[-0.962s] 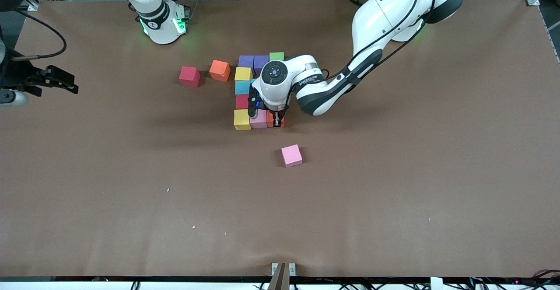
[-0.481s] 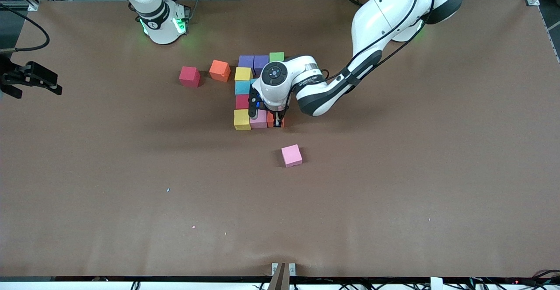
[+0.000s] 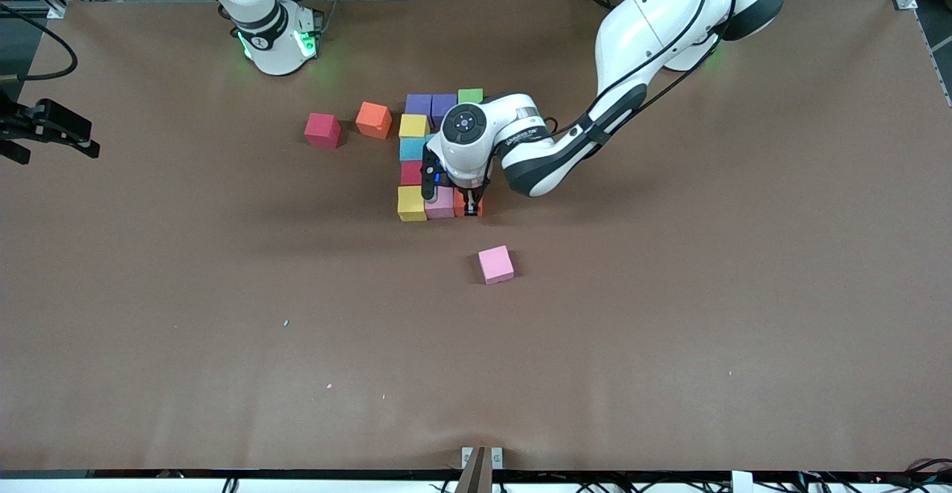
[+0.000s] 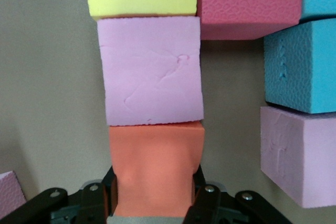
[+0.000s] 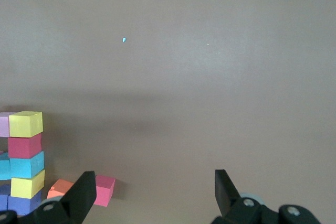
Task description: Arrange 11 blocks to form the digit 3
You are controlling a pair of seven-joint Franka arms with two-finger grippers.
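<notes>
The blocks form a cluster mid-table: two purple (image 3: 419, 104) and a green (image 3: 470, 95) nearest the bases, then a column of yellow (image 3: 413, 126), blue (image 3: 410, 149) and red (image 3: 410, 172) down to a yellow corner block (image 3: 411, 203) with a pink block (image 3: 439, 204) beside it. My left gripper (image 3: 470, 209) is down at the end of that row, shut on an orange block (image 4: 156, 169) that touches the pink block (image 4: 152, 69). More blue (image 4: 302, 66) and pale pink (image 4: 302, 153) blocks lie under the left arm. My right gripper (image 3: 78, 136) waits, open, at the right arm's end of the table.
Three loose blocks lie apart from the cluster: a red one (image 3: 322, 130) and an orange one (image 3: 373, 120) toward the right arm's end, and a pink one (image 3: 495, 265) nearer the front camera. The left arm's forearm (image 3: 550, 158) hangs over the cluster.
The right gripper has drawn back toward the right arm's end of the table. The left gripper and the orange block have stayed where they were.
</notes>
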